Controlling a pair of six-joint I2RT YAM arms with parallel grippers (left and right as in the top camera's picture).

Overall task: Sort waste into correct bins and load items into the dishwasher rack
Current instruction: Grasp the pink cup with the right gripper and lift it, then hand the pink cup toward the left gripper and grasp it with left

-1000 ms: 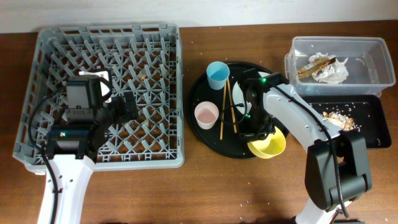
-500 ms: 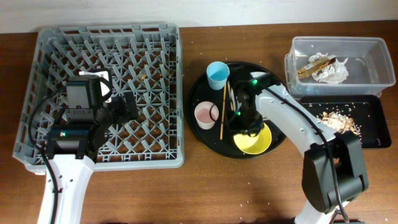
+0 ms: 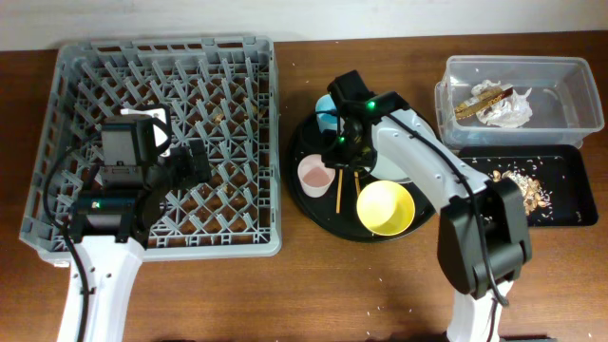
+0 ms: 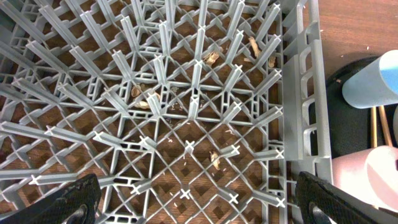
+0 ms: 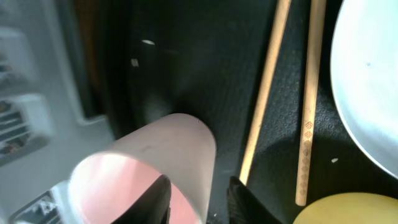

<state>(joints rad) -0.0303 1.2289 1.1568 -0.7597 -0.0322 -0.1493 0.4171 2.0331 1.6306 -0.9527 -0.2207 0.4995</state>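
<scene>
Presently, we find the right claw at the round black tray in the centre of the overhead frame. Its jaws are parted and set astride the wall of the pink-white cup, with one finger inside the mouth and the other outside. A dark gap shows beside the outer finger, so we judge the grip not yet made. In our judgement the rim is chosen because the cup stands upright, offering a thin wall to pinch.

The chopsticks lie side by side just right of the cup, near it but apart. The white plate fills the upper right of the wrist view. The yellow bowl sits at the tray's lower right, and the light blue cup at its upper left, partly under the arm. We see none of these items in the dishwasher rack, which fills the left of the frame.

The left claw hangs wide open and empty above the rack's lower part. We judge it to be held out of the right arm's way.

Napkins and a wrapper lie in the clear tub at upper right. Food scraps lie in the shallow black tray just below it. Sorting appears done; loading is outstanding.
</scene>
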